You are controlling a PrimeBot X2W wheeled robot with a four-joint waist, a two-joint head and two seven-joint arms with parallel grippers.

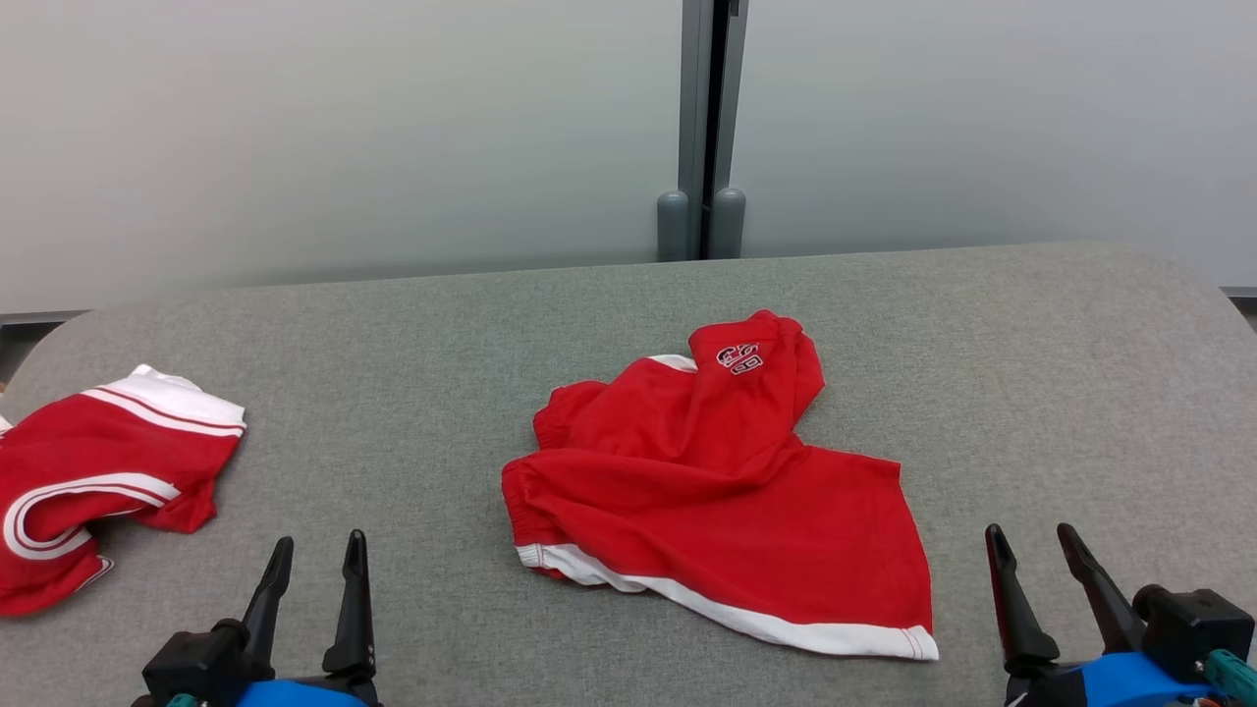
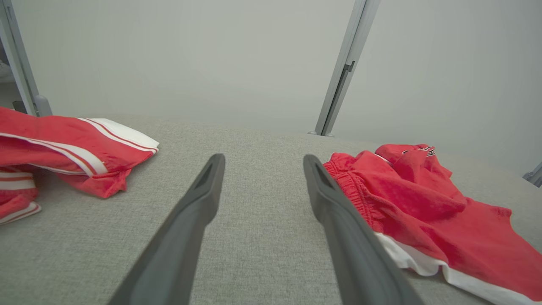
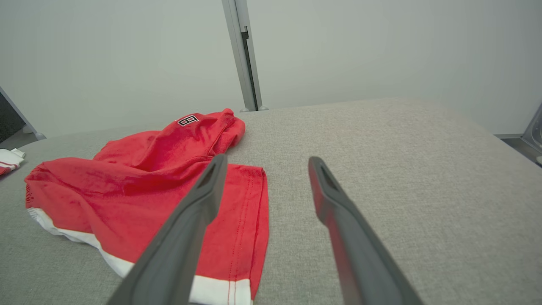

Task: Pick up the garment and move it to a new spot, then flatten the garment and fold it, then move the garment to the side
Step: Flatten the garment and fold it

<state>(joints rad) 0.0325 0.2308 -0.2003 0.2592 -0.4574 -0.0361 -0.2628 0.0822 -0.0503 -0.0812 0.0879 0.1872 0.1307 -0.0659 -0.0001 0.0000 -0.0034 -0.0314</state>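
From my seat the garment [image 1: 717,491], a pair of red shorts, lies crumpled near the middle of the grey fabric table [image 1: 393,334], a little right of centre and closer to my right gripper [image 1: 1029,530] than to my left gripper [image 1: 320,538]. Its long axis runs on a diagonal in the head view, from the gathered waistband [image 1: 535,462] at the left down to the near right corner, where the cloth spreads flat. The white hem band [image 1: 727,614] follows the near edge along that same slant. One part is folded up and over the rest, so it points at the far edge of the table with a small lettered patch [image 1: 738,358] on top. In the right wrist view the flat red corner lies under and just beyond my left-hand finger, but the finger does not touch it. Both grippers hover low at the near edge with their fingers spread wide apart, gripping nothing and pointing across the table. A second red garment with white stripes [image 1: 98,471] sits bunched at the far left edge, well apart from the shorts. Behind the table stand pale wall panels [image 1: 344,128] split by a grey post [image 1: 702,128].
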